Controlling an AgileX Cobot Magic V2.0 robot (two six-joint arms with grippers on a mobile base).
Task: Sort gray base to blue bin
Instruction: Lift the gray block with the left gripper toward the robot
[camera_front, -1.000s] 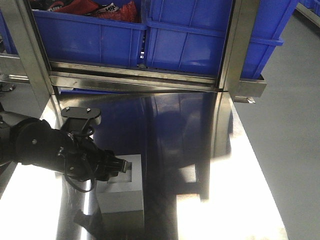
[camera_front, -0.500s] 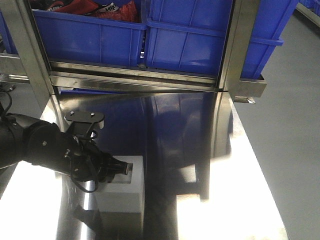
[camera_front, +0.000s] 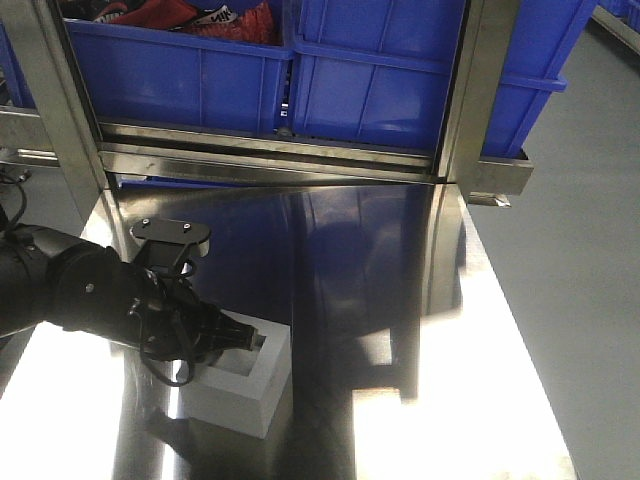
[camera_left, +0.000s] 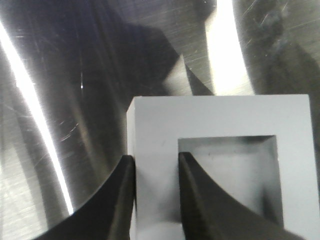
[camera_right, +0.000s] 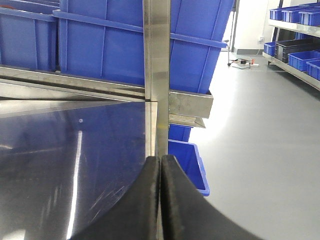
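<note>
The gray base (camera_front: 248, 388) is found near the 7 o'clock corner of the polished steel counter (camera_front: 400, 300). It is seen tilted, and its framed recess is turned up towards 1 o'clock. Whether its underside rests fully on the counter cannot be told.

The left pincer (camera_front: 243, 340) is clamped on one wall of the frame. In the left wrist view one finger (camera_left: 122, 200) is laid against the outer face and the other is sunk inside the recess. The right pincer (camera_right: 160, 167) is pressed together on nothing, well apart from the block. A blue bin (camera_front: 385, 95) is seen on the rack at 12 o'clock, beyond the counter's far edge.

The block is judged stiff and hard, with matte faces that should offer fair friction. Because it is hollowed out, it is probably light. Breakage is not expected.

The wall is a sound place to be taken hold of, since the whole body looks too wide to be spanned. The hold is off-centre, however, so swinging about the pinch is likely unless the wall is seated deep between the fingers.
</note>
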